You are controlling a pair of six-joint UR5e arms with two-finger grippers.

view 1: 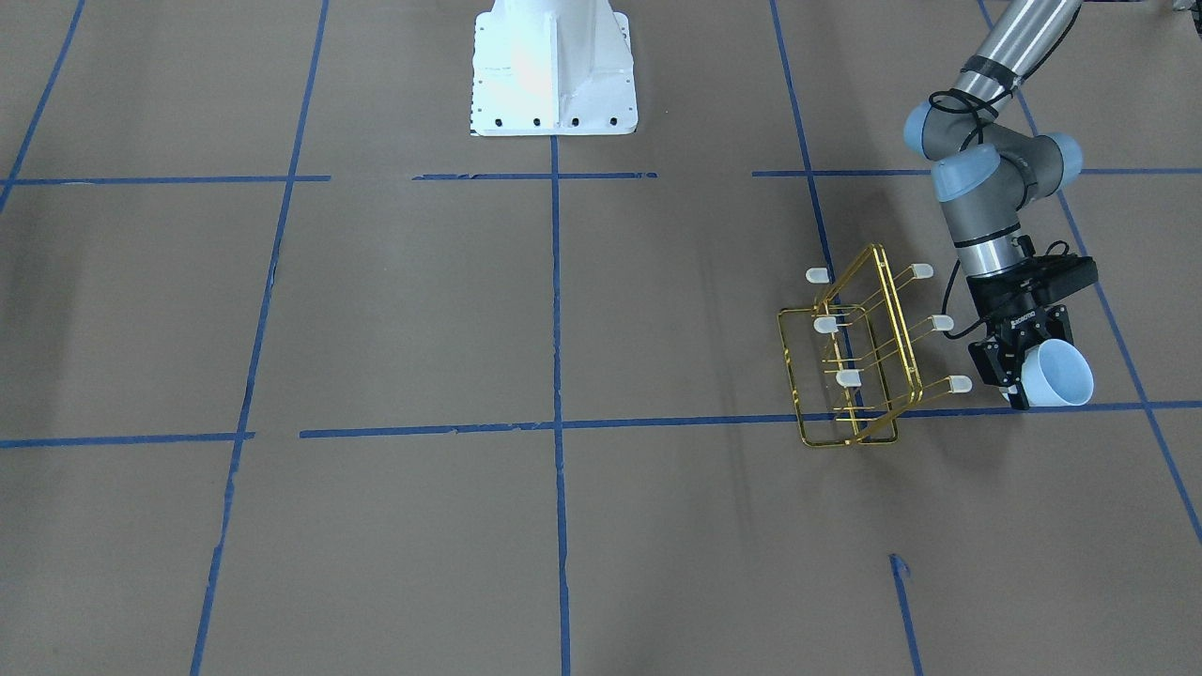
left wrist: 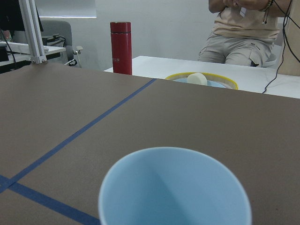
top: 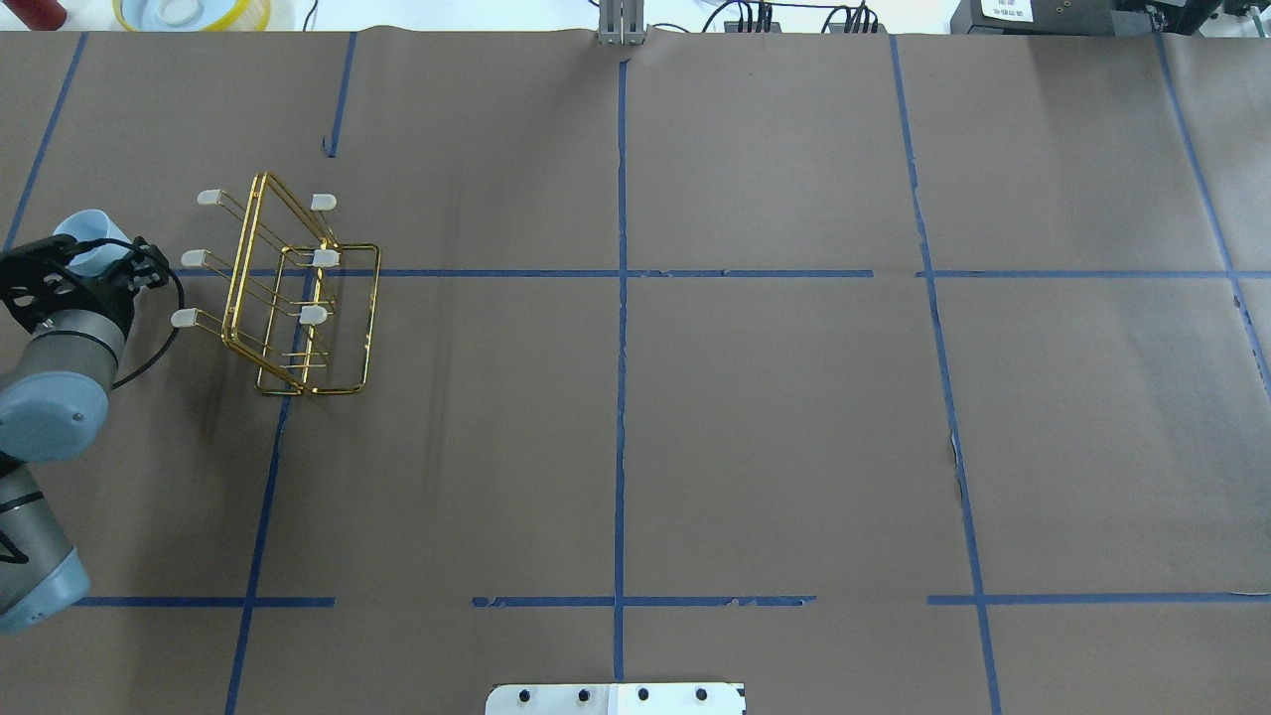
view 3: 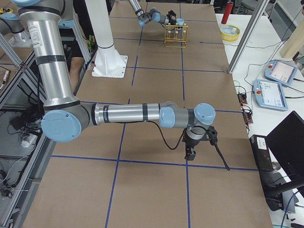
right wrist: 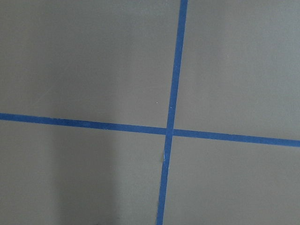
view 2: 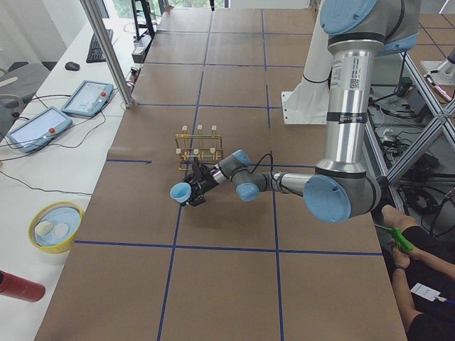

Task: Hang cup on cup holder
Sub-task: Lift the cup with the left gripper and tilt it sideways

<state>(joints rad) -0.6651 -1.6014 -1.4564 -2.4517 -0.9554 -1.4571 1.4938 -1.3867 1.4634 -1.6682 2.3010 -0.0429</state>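
The pale blue cup (view 1: 1063,376) is held in my left gripper (view 1: 1019,377), which is shut on it. The cup is tilted and its open mouth fills the bottom of the left wrist view (left wrist: 173,187). It also shows in the overhead view (top: 91,238). The gold wire cup holder (view 1: 859,361) stands on the table just beside the cup, its white-capped prongs (view 1: 959,384) a short gap from the gripper. All the prongs I see are bare. The holder also shows in the overhead view (top: 288,298). My right gripper (view 3: 190,153) hangs low over the table far from the holder. I cannot tell whether it is open.
The white robot base (view 1: 554,70) stands at the middle of the table's back edge. Past the table edge on the left gripper's side are a red bottle (left wrist: 121,48), a yellow bowl (left wrist: 201,80) and a seated person (left wrist: 243,28). Blue tape lines cross the brown table.
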